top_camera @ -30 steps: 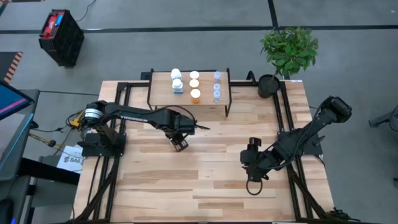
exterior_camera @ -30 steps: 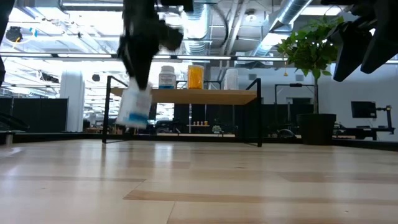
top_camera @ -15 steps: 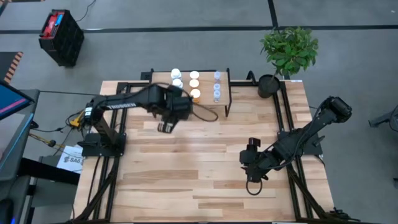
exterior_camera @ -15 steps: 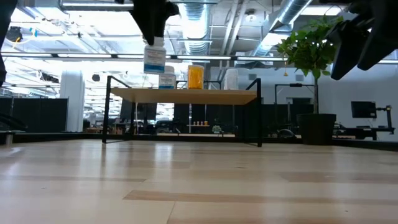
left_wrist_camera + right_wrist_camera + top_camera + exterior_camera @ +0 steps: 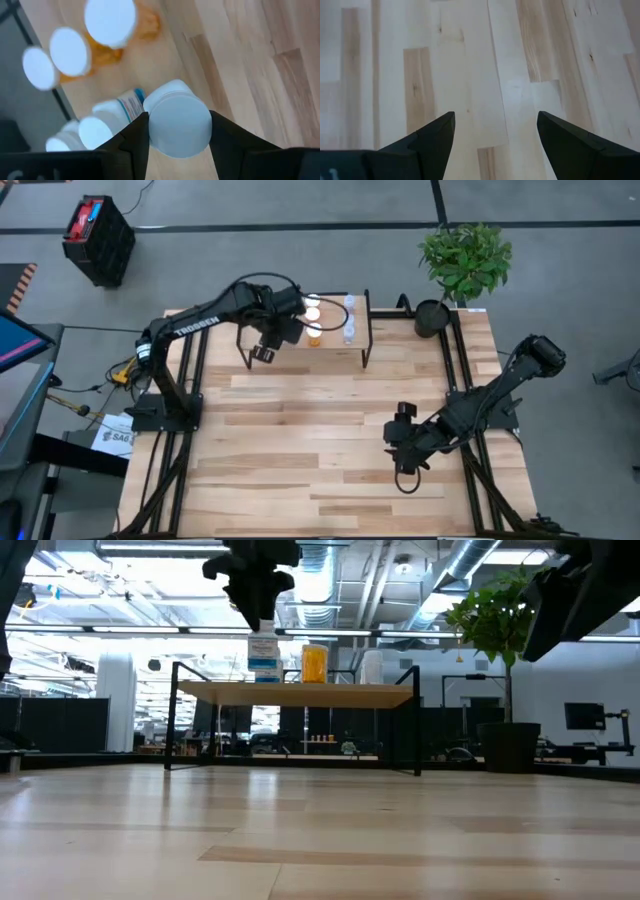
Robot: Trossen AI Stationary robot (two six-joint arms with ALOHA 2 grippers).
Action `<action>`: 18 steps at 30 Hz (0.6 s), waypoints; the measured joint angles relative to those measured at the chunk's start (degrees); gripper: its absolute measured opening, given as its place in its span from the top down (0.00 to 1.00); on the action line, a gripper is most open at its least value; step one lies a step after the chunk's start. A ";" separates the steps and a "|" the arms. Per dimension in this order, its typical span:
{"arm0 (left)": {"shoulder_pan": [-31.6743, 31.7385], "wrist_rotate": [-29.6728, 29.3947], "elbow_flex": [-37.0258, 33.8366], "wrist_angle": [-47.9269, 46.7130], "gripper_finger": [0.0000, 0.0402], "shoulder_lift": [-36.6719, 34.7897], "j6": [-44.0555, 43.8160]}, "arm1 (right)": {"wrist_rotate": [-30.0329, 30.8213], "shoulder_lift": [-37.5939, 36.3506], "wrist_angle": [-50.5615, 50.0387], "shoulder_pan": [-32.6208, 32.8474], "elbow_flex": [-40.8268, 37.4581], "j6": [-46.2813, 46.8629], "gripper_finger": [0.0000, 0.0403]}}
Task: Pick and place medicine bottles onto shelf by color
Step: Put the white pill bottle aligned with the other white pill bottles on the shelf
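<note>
Placing step: left gripper (image 5: pixel 177 131) pinching white bottle (image 5: pixel 179 121) above shelf (image 5: pixel 300 694), beside shelved white bottles; next, lower, release; right gripper (image 5: pixel 495 137) spread.

The white bottle (image 5: pixel 177 122) clamped between the left gripper's (image 5: pixel 178 131) matt black plastic fingers looks like smooth plastic with a paper label. Below it, the shelf (image 5: pixel 300 694) has a pale wood top, satin-finished, on thin matt black metal legs.

The shelf (image 5: pixel 355 330) stands at the table's (image 5: pixel 300 450) far edge with bottles (image 5: pixel 314 332) in rows on it, the left pincer (image 5: pixel 177 131) holding one bottle (image 5: pixel 178 125) above its left end, the right pincer (image 5: pixel 495 131) over the table's right side.
</note>
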 joint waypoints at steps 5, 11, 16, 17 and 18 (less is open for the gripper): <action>1.37 1.85 0.00 2.26 0.65 0.02 4.43 | 0.00 0.00 1.56 0.00 0.00 0.00 0.24; 2.99 4.57 -0.83 2.77 0.64 0.02 6.16 | 0.00 0.00 1.54 0.00 0.00 0.96 0.24; 4.43 4.64 -2.05 3.01 0.63 0.28 7.70 | 0.01 0.00 1.55 0.00 0.00 1.54 0.24; 4.50 4.58 -2.05 3.52 0.63 0.43 7.72 | 0.00 0.00 1.53 0.00 0.00 1.57 0.24; 4.50 4.74 -2.05 4.03 0.63 0.59 7.72 | 0.01 0.00 1.59 0.00 0.00 1.60 0.24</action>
